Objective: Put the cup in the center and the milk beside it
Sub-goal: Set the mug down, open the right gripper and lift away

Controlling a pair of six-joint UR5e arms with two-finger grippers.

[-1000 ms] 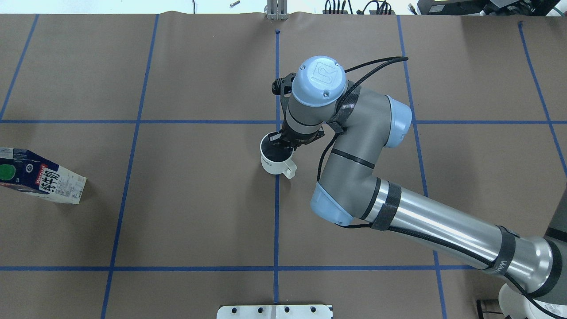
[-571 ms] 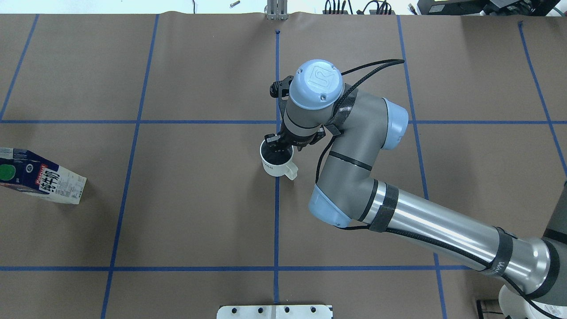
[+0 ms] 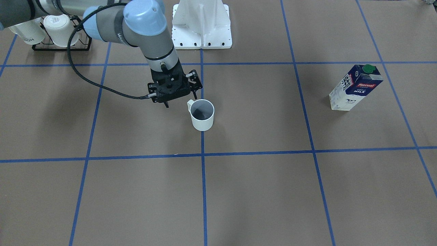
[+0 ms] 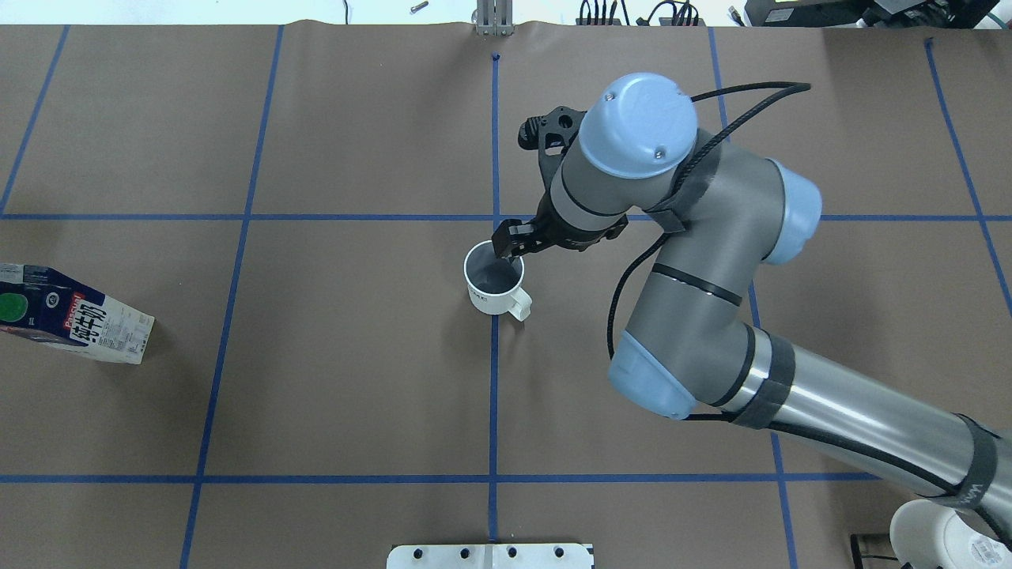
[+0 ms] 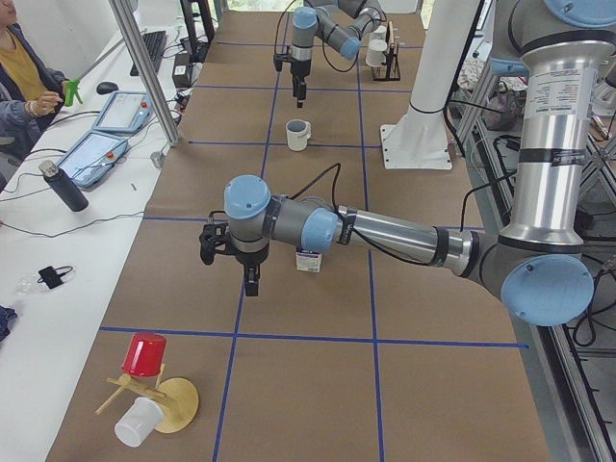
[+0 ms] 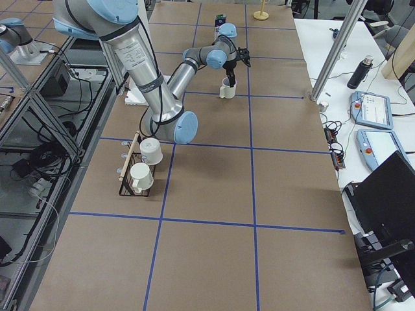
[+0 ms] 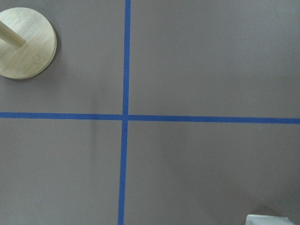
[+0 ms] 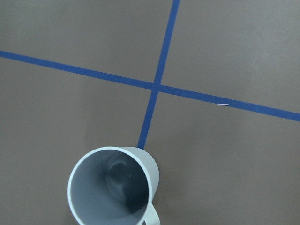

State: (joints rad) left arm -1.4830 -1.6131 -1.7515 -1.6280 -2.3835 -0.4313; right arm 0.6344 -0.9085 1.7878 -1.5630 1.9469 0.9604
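Observation:
The pale cup (image 4: 494,283) stands upright on the center blue tape line (image 4: 493,379), handle toward the robot. It also shows in the front view (image 3: 202,115) and the right wrist view (image 8: 115,190). My right gripper (image 4: 512,245) is open and empty, raised just off the cup's far right rim; in the front view (image 3: 175,99) it hangs beside the handle. The milk carton (image 4: 71,316) stands at the far left edge, also in the front view (image 3: 355,88). My left gripper (image 5: 250,279) shows only in the left side view, near the carton; I cannot tell whether it is open or closed.
A black rack with white mugs (image 3: 54,30) stands by the robot's right side. The white base plate (image 3: 202,24) lies at the robot's edge. A wooden stand with a red cup (image 5: 144,375) is at the table's left end. An operator (image 5: 24,67) sits there.
My right gripper has let go of the cup's rim, risen, and moved to the right and away from it. The cup stays on the center line. The milk has not moved.

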